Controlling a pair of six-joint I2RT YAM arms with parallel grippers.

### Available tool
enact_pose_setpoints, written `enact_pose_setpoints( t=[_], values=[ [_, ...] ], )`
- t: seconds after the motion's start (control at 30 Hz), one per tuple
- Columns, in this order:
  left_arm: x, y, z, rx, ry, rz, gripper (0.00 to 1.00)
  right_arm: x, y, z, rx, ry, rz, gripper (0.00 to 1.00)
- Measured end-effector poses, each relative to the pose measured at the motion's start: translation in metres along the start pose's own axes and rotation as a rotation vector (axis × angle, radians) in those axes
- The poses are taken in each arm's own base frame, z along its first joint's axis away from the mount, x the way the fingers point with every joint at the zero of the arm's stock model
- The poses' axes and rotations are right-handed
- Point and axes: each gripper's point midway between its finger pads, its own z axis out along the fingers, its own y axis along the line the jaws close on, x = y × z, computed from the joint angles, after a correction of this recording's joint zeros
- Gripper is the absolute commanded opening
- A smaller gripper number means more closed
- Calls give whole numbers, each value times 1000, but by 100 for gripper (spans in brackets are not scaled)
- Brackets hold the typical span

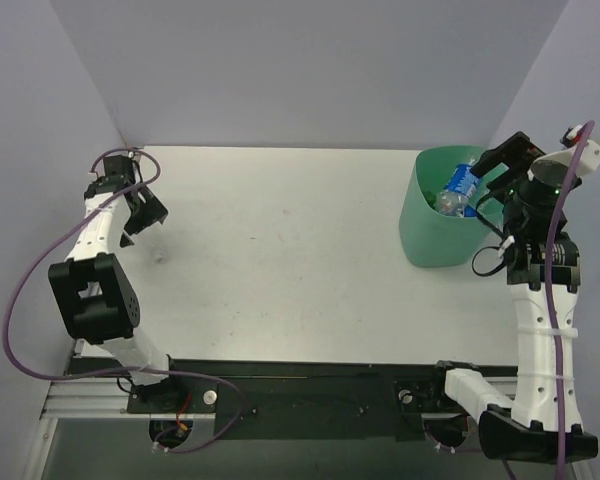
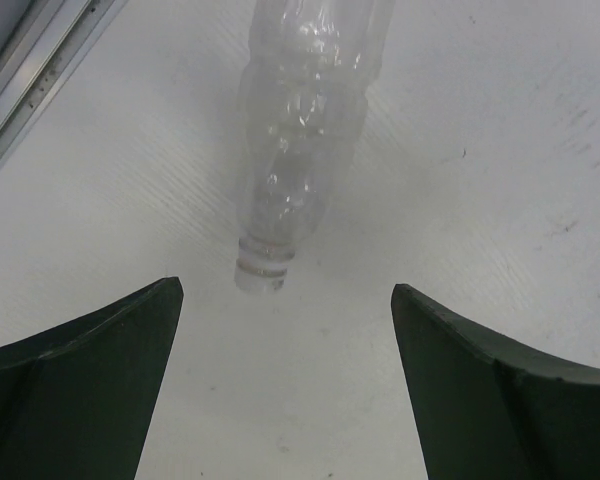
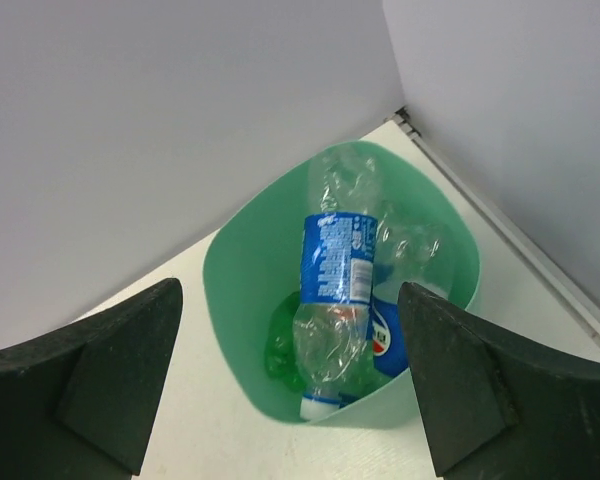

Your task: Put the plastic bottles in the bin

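Observation:
A plain clear bottle (image 2: pixel 300 130) lies on the white table, its cap toward my left gripper (image 2: pixel 285 292). That gripper is open and empty, just short of the cap, at the table's far left (image 1: pixel 148 212). The mint-green bin (image 1: pixel 430 235) stands at the far right. Inside it a clear bottle with a blue label (image 3: pixel 337 270) leans cap-down against the near wall (image 1: pixel 458 187). Beneath it lie another blue-labelled bottle (image 3: pixel 390 335), a green one (image 3: pixel 280 350) and a clear one (image 3: pixel 410 245). My right gripper (image 3: pixel 290 288) is open and empty above the bin (image 1: pixel 492 178). No orange bottle shows.
Grey walls close in the table at the back and both sides. The bin (image 3: pixel 235 290) stands near the back right corner. A metal rail (image 2: pixel 30 70) runs along the table's left edge beside the clear bottle.

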Motion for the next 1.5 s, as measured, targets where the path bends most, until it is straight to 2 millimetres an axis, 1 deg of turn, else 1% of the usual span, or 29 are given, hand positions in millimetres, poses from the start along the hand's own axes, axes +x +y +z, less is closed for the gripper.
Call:
enact_pose_setpoints(
  t=[0.1,0.17,0.2,0.23,0.3,0.33,0.37,0.4,0.43,0.47,0.5,0.57,0.63,0.7,0.73,0.8,0.83,0.9,0.97,1.03,1.1,1.17,1.23,1.3,1.4,1.5],
  values=[
    [-14,-6,29,-39,21,1,97,15,5,-13,-58,36,16,83],
    [-20,-10,50,-59,39,1,93,26,10,-19,-94,67,25,83],
    [-20,-12,63,-69,54,6,89,34,12,-20,-107,89,27,83],
    [-18,-12,72,-77,67,7,88,42,14,-21,-118,111,29,83],
    [-10,-10,91,-99,106,23,79,55,16,-24,-135,148,29,83],
    [-5,-10,99,-106,126,34,76,61,18,-26,-145,167,27,83],
    [-1,-10,106,-110,144,40,68,66,20,-29,-156,182,28,83],
    [4,-10,111,-110,163,47,65,69,22,-31,-167,192,30,82],
    [7,-11,114,-105,177,50,54,71,23,-34,-175,196,31,82],
    [8,-12,115,-103,181,57,49,71,24,-37,-185,197,35,82],
    [9,-14,113,-88,185,61,42,70,26,-40,-195,195,37,82],
    [10,-19,111,-64,185,67,41,67,27,-45,-205,185,42,82],
    [17,-24,106,-36,196,85,41,67,29,-49,-218,186,41,82],
    [30,-34,92,8,212,114,41,72,34,-53,-240,211,35,82],
    [36,-42,82,36,212,139,42,76,39,-56,-264,238,33,82],
    [48,-68,53,118,200,207,43,82,55,-62,-325,282,35,82],
    [54,-86,34,170,183,250,43,86,66,-66,-359,305,33,82],
    [72,-128,-10,302,139,351,44,99,88,-76,-431,358,13,82],
    [101,-169,-61,460,113,455,44,115,110,-89,-506,416,-16,82],
    [131,-196,-107,605,115,531,45,129,127,-99,-559,460,-41,83],
    [155,-216,-150,753,127,573,45,144,143,-108,-599,508,-63,84],
    [173,-226,-182,869,151,583,45,158,154,-110,-617,550,-64,84],
    [186,-235,-203,944,177,589,45,169,162,-106,-614,583,-49,85],
    [201,-241,-216,996,206,607,46,178,171,-101,-611,610,-27,85],
    [225,-246,-235,1074,268,634,45,187,190,-94,-631,640,34,86],
    [243,-251,-250,1147,323,640,46,197,204,-91,-649,667,76,86]
  ],
)
